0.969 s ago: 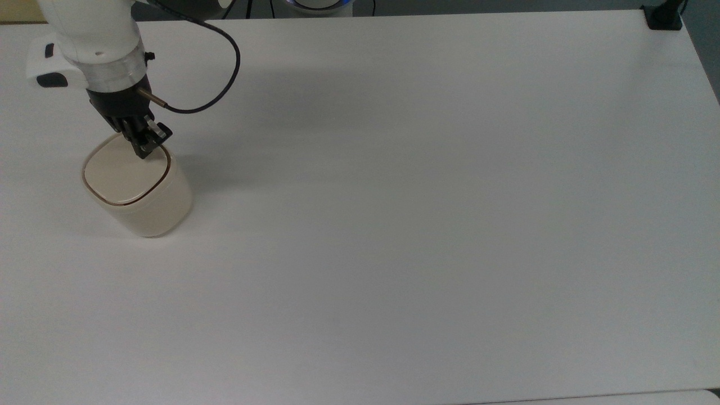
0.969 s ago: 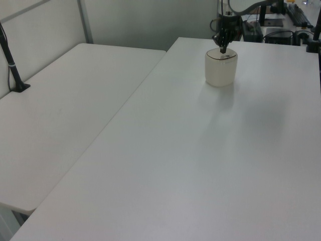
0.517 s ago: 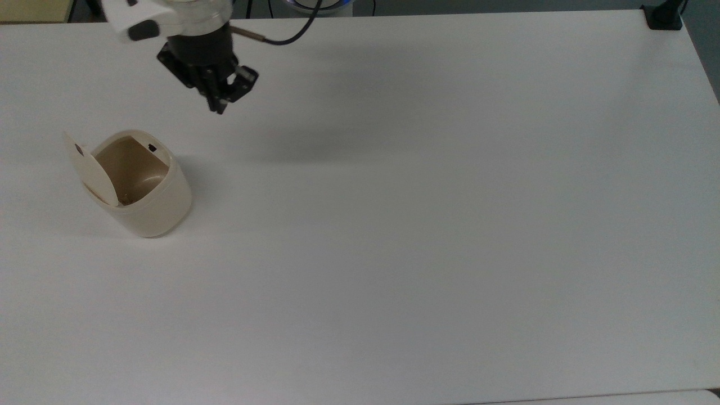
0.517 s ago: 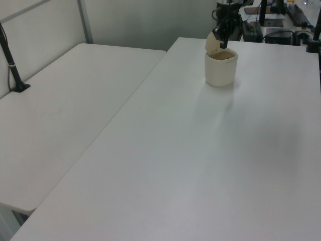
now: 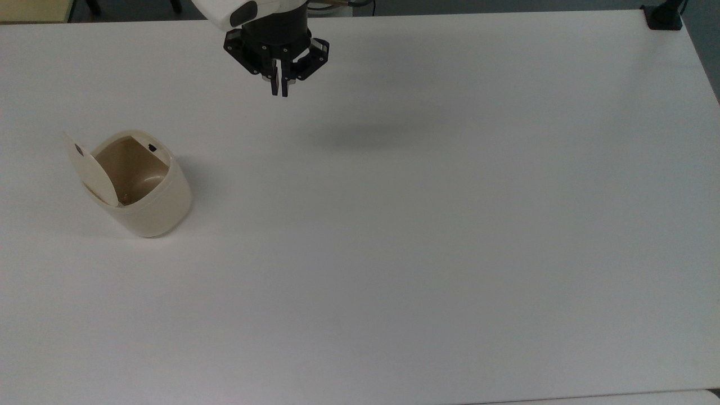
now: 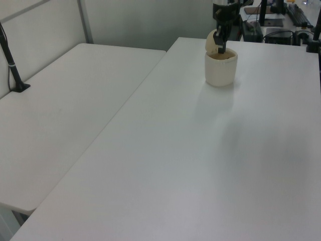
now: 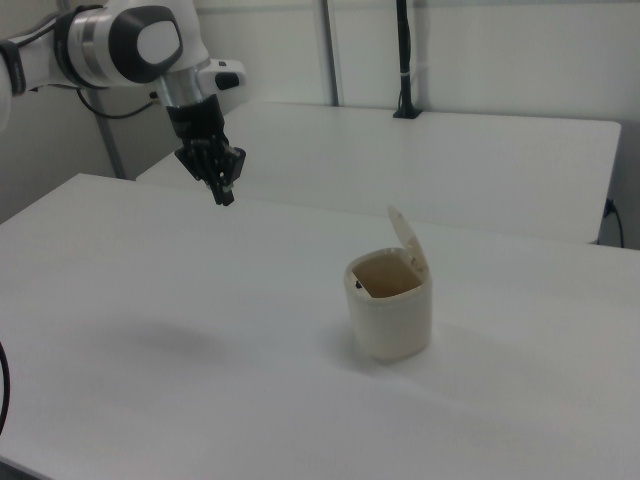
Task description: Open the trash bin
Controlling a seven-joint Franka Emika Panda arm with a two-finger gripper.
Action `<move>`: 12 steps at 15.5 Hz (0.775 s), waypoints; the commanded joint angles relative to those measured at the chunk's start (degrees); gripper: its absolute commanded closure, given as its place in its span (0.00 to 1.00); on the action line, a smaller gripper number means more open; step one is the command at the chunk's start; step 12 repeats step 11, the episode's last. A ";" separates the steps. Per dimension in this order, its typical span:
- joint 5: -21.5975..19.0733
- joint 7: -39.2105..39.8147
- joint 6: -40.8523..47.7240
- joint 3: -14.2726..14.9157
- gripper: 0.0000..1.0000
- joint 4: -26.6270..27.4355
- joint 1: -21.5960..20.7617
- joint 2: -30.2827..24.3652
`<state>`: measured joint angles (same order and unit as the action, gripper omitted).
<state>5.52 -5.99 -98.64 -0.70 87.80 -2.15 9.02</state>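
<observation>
The cream-beige trash bin (image 5: 152, 208) (image 6: 219, 73) (image 7: 392, 325) stands on the white table (image 5: 427, 225) near the top view's left edge. Its hinged lid (image 5: 90, 169) (image 7: 408, 240) is tipped up and the brown inside shows. My gripper (image 5: 279, 90) (image 6: 219, 48) (image 7: 224, 196) hangs in the air well away from the bin, toward the top view's upper middle. Its fingers are shut with nothing between them.
A second white table (image 6: 60, 115) (image 7: 450, 160) adjoins this one. A black post clamp (image 5: 664, 17) sits at the top view's upper right corner. Desks with equipment (image 6: 281, 20) stand behind the table in the left view.
One second ago my gripper pressed on the closed lid. The lid has since sprung up, and the gripper has risen and moved toward the top view's right, away from the bin.
</observation>
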 commanded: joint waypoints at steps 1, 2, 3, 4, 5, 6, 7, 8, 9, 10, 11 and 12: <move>-0.86 1.86 3.00 0.61 0.60 1.76 -0.75 -4.62; -0.95 1.95 3.80 0.61 0.52 1.67 -0.75 -4.80; -1.12 1.95 4.06 0.61 0.27 1.58 -0.67 -5.32; -1.12 1.86 4.33 0.61 0.00 1.67 -0.75 -5.50; -1.12 1.86 4.33 0.61 0.00 1.67 -0.75 -5.59; -1.12 1.86 4.33 0.61 0.00 1.84 -0.67 -5.68; -1.12 1.95 4.24 0.61 0.00 1.85 -0.66 -5.68; -1.12 1.95 4.07 0.78 0.00 1.85 -0.66 -5.59; -1.12 1.95 3.98 0.78 0.00 1.85 -0.58 -5.59; -1.12 1.95 4.07 0.78 0.00 1.59 -0.40 -5.59; -1.12 1.86 4.15 0.78 0.00 1.50 -0.31 -5.68; -1.12 1.86 4.15 0.78 0.00 1.50 -0.31 -5.68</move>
